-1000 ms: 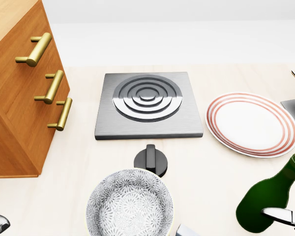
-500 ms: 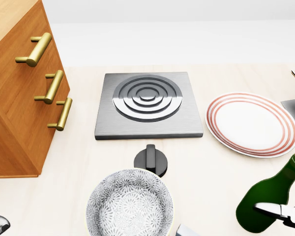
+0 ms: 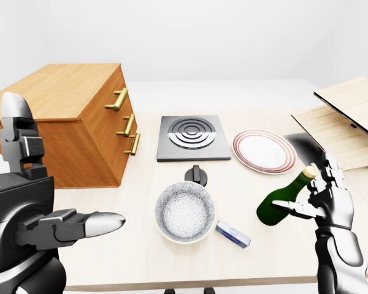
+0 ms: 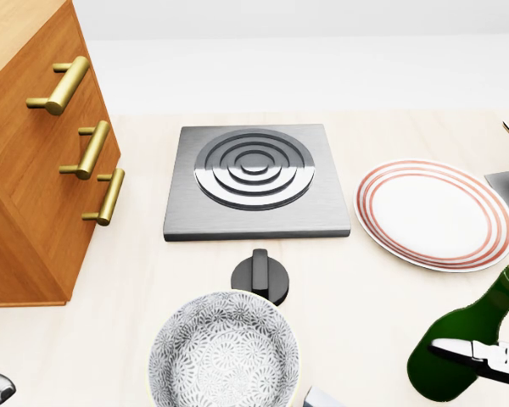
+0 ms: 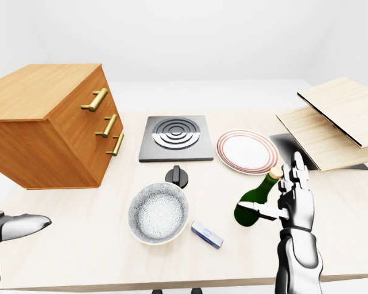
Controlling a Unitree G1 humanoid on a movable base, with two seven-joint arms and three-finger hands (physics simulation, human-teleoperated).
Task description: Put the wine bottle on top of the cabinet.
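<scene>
While the wine bottle (image 3: 281,203) lies tilted, the right robot hand (image 3: 322,197) stands beside it — fingers spread.

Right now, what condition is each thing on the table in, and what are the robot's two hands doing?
wine bottle: tilted, corked, resting on the table
right hand: open, fingers standing beside the bottle
left hand: open, holding nothing
cabinet: drawers shut, top bare
bowl: upright, empty
plate: flat, empty
stove plate: nothing on it
knob: setting cannot be told
</scene>
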